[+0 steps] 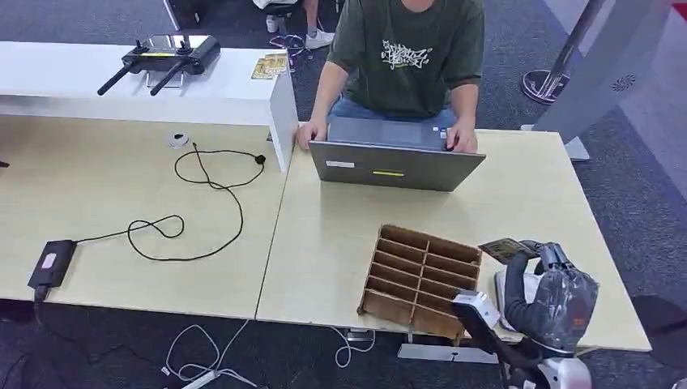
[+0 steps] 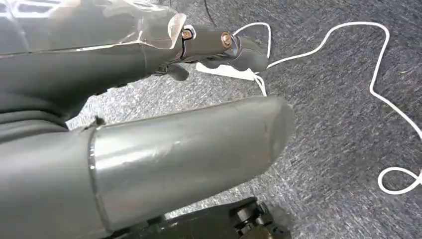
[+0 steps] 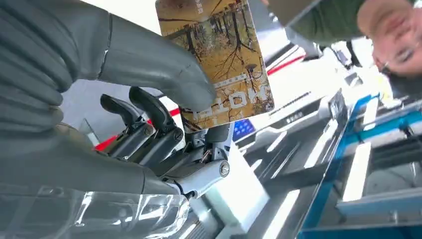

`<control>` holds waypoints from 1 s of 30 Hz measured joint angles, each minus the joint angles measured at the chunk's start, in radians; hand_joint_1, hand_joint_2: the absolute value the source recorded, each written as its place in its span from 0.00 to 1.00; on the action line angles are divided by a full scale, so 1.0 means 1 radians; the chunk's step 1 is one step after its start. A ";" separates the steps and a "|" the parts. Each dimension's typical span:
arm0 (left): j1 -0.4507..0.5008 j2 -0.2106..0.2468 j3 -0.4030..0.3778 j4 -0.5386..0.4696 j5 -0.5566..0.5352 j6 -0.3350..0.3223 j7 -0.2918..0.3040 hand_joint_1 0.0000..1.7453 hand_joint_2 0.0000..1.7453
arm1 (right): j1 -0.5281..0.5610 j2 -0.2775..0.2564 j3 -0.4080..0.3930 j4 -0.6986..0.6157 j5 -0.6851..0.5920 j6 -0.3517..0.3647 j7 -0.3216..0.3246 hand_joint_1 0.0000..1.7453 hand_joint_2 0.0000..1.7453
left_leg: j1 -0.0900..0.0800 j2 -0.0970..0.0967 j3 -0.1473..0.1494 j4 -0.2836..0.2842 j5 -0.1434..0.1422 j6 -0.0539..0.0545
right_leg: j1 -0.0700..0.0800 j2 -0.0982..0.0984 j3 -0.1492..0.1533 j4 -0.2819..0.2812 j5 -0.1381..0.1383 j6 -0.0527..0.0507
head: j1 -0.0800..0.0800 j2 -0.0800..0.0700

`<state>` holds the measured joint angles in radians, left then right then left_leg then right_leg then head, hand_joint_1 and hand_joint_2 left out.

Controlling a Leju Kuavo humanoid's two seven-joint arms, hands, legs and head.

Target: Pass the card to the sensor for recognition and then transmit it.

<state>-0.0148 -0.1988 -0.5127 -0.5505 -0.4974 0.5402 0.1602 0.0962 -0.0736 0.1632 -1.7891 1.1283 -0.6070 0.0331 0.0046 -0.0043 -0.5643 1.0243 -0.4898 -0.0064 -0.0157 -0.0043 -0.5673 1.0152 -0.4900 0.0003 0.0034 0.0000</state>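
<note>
Head view: at the lower right of the frame the right hand (image 1: 544, 279) pinches a card (image 1: 504, 249) between thumb and fingers — just right of the wooden divider box (image 1: 420, 279) on the table (image 1: 324, 235). A person (image 1: 405, 57) types at a laptop (image 1: 394, 162) in the upper middle. The left hand (image 2: 149, 124) hangs over carpet — fingers straight, holding nothing.

2 light wood tables (image 1: 340, 235) pushed together side by side. On the right one sit a grey laptop (image 1: 394, 164) and a brown cardboard divider tray (image 1: 420, 279) near the front edge. The left one's got a black adapter box (image 1: 52, 263) with a looping black cable (image 1: 194, 207), a small round white thing (image 1: 178, 139), plus a white raised shelf (image 1: 146, 85) holding a black controller (image 1: 166, 58) and some cards (image 1: 270, 66).
</note>
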 joint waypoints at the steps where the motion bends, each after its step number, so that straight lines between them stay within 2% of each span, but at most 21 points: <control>1: 0.000 -0.002 0.006 0.000 -0.002 0.000 -0.005 0.00 0.00 | 0.001 0.004 -0.006 -0.005 -0.019 -0.013 -0.013 1.00 1.00 | 0.000 0.000 0.000 0.000 0.000 0.000 | 0.000 0.000 0.000 0.000 0.000 0.000 | 0.000 0.000; 7: 0.001 -0.011 0.032 0.000 -0.004 0.004 -0.024 0.00 0.00 | 0.003 0.024 -0.031 -0.022 -0.102 -0.046 -0.060 1.00 1.00 | 0.000 0.000 0.000 0.000 0.000 0.000 | 0.000 0.000 0.000 0.000 0.000 0.000 | 0.000 0.000; 26: 0.014 -0.025 0.084 0.000 -0.014 0.005 -0.037 0.00 0.00 | 0.042 0.071 -0.093 -0.059 -0.381 -0.037 -0.156 1.00 1.00 | 0.000 0.000 0.000 0.000 0.000 0.000 | 0.000 0.000 0.000 0.000 0.000 0.000 | 0.000 0.000; 30: 0.015 -0.028 0.086 0.000 -0.021 0.008 -0.037 0.00 0.00 | 0.055 0.084 -0.113 -0.070 -0.400 -0.037 -0.167 1.00 1.00 | 0.000 0.000 0.000 0.000 0.000 0.000 | 0.000 0.000 0.000 0.000 0.000 0.000 | 0.000 0.000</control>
<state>0.0007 -0.2266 -0.4265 -0.5501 -0.5188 0.5478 0.1232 0.1516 0.0099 0.0503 -1.8593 0.7282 -0.6443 -0.1335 0.0047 -0.0043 -0.5646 1.0243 -0.4898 -0.0064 -0.0156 -0.0044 -0.5676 1.0151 -0.4900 0.0003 0.0034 0.0000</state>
